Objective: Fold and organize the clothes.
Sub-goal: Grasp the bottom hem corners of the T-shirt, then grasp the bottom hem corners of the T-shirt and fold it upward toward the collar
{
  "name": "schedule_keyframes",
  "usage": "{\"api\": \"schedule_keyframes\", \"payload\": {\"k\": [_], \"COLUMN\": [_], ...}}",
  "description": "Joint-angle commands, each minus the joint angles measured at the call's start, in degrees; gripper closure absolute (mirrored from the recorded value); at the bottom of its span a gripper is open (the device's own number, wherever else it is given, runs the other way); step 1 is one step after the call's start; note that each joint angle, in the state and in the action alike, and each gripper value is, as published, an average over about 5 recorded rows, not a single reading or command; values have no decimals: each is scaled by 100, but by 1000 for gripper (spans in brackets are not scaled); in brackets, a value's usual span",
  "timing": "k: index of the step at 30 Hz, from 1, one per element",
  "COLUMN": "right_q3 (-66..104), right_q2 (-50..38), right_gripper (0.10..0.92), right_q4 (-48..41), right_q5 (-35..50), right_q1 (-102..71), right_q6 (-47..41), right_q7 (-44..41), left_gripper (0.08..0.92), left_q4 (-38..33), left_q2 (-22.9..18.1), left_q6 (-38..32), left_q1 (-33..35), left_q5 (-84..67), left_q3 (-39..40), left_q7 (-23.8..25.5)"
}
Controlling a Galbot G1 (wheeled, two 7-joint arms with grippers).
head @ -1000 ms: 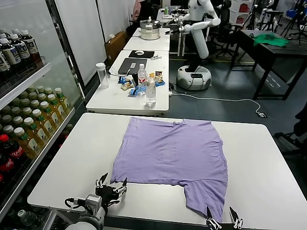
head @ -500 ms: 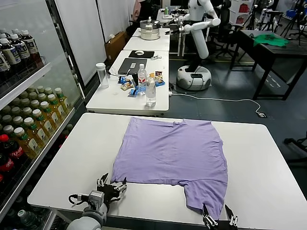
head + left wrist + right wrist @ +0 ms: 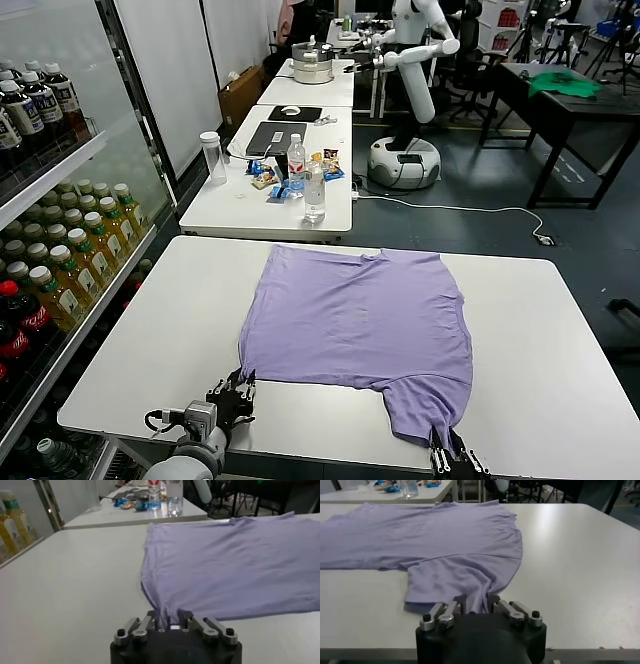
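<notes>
Where my left fingers [image 3: 150,620] meet, they are pinched onto the near left corner of the lavender T-shirt [image 3: 360,320], the cloth drawn up into a small peak between them; my left gripper [image 3: 240,385] sits low at the front edge of the white table [image 3: 140,350]. My right fingers [image 3: 451,606] are likewise clamped on cloth, gripping the hem of the sleeve that hangs toward me, with wrinkles running into the pinch. That right gripper [image 3: 447,452] is at the table's near edge, to the right of the left one and well apart from it.

Beyond both grips the shirt lies spread flat across the middle of the table, its far edge toward the back and the near right sleeve reaching closest to me. No print shows on the upturned side.

Past my table stands a second white table [image 3: 240,205] carrying a clear bottle [image 3: 314,190], snack packets and a laptop. Shelves of bottled drinks [image 3: 70,250] line my left side. Farther back, a white robot [image 3: 410,80] stands on the floor, and a green cloth [image 3: 565,82] lies on a dark table.
</notes>
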Motion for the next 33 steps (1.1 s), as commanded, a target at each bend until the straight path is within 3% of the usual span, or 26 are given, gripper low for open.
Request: {"api": "schedule_keyframes", "payload": {"k": [1,5,10,25,33], "right_q3": [141,428,807,1129,1343], "right_q2": [-45,-165,-324,-1000,-1065], "right_gripper": [883,902,902,902,902], "right_q4": [374,818,1174,205,769], "right_q5": [-11,34,209,1053,934], "right_q1": [-105,-222,-144,1884,868], "right_q6": [245,319,305,-640,-726], "right_q7": [-56,-93,-93,59,-87], "left_gripper": [829,902,909,909,909], "left_q4": [-571,-990,-1210,-280,-845], "left_q2": [58,186,388,845,1225], "left_q6": [-193,-314,-330,-279,-269], "left_q1": [223,317,216,-1005,-325], "left_q5": [-161,-223,-380,-572,-640], "left_q3": [-125,-234,-318,18,-214], "left_q7": [-18,-12,20,197,159]}}
